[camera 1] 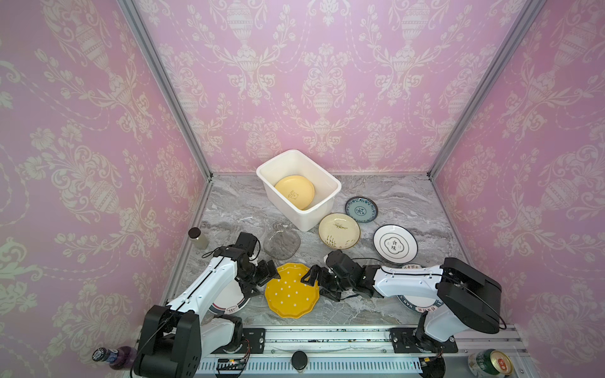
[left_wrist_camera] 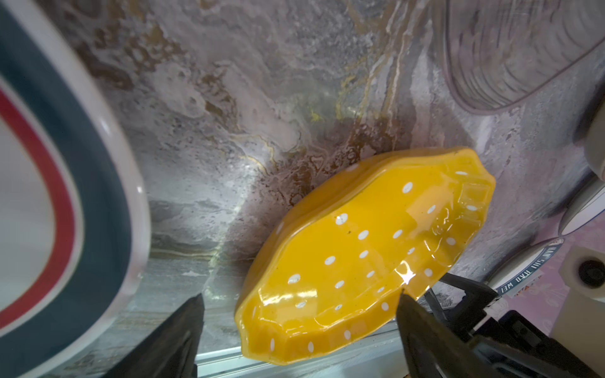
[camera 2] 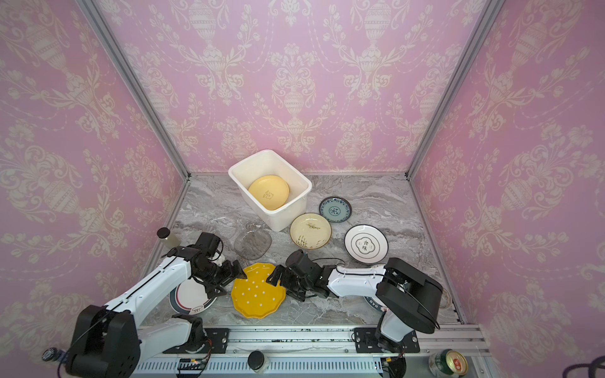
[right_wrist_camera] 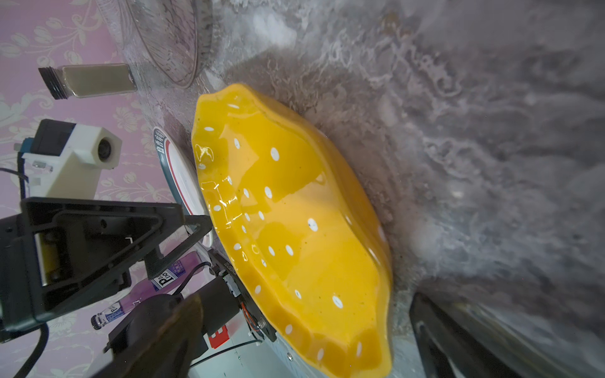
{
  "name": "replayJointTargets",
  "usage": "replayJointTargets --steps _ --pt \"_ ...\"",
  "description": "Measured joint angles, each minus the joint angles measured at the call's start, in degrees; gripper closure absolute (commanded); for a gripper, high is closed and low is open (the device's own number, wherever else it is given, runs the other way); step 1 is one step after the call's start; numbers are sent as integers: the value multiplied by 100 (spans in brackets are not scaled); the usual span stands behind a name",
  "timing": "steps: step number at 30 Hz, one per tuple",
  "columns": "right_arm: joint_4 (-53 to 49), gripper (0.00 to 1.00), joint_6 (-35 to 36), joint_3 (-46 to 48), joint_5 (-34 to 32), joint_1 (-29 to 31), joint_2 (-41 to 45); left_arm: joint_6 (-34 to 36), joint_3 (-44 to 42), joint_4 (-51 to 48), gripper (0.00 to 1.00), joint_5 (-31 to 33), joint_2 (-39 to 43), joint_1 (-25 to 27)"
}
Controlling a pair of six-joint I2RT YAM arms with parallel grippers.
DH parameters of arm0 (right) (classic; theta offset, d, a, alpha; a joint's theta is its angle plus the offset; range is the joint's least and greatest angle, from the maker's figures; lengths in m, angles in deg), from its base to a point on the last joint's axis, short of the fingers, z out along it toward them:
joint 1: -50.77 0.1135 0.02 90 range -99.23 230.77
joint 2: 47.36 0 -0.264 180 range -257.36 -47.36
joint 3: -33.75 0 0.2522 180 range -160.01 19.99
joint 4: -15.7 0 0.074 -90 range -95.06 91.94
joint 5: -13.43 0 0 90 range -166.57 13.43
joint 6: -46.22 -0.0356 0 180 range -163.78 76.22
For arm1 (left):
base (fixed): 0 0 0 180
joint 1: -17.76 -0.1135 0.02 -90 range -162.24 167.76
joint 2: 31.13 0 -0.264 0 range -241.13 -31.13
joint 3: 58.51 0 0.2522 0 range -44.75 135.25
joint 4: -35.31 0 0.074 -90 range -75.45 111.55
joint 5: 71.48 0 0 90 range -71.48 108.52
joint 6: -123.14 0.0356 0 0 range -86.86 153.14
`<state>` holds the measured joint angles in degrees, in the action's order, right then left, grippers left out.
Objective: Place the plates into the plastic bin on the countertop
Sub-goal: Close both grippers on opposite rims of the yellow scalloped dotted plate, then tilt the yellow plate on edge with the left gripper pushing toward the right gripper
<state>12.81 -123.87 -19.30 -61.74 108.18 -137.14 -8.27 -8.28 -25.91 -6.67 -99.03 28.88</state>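
Right now the left gripper (camera 1: 273, 274) stands open, its jaws spread wide at one edge of the yellow white-dotted plate (camera 1: 291, 291); in the left wrist view that plate's near rim sits between the dark fingers (left_wrist_camera: 183, 327) with no grip on it. Opposite, the right gripper (camera 1: 318, 284) is also open and faces the plate's other edge, so the plate lies on the countertop (camera 1: 235, 209) between the two tools. Beyond both grippers, well apart from them, stands the plastic bin (camera 1: 307, 219) with a pale yellow plate (camera 1: 294, 191) inside. Just past the left gripper rests the clear glass plate (camera 1: 281, 243). Past the right gripper lie the cream plate (camera 1: 339, 230), the small blue plate (camera 1: 361, 209) and a white dark-rimmed plate (camera 1: 395, 243).
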Motion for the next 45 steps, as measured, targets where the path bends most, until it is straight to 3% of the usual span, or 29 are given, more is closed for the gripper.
replayJointTargets --steps 17,25,28,35,45 --pt "1139 9 -295 579 146 -197 -48 107 28 522 19 -212 -487 501" --pt "1628 15 -328 699 120 -216 -184 149 105 625 20 -356 -649 813" --pt "1628 22 -304 780 44 -216 -120 155 142 625 20 -380 -678 837" --pt "1453 48 -227 949 -181 -216 133 195 269 629 20 -455 -767 918" --pt "1047 73 -238 981 -433 -216 310 195 457 590 20 -448 -911 1058"
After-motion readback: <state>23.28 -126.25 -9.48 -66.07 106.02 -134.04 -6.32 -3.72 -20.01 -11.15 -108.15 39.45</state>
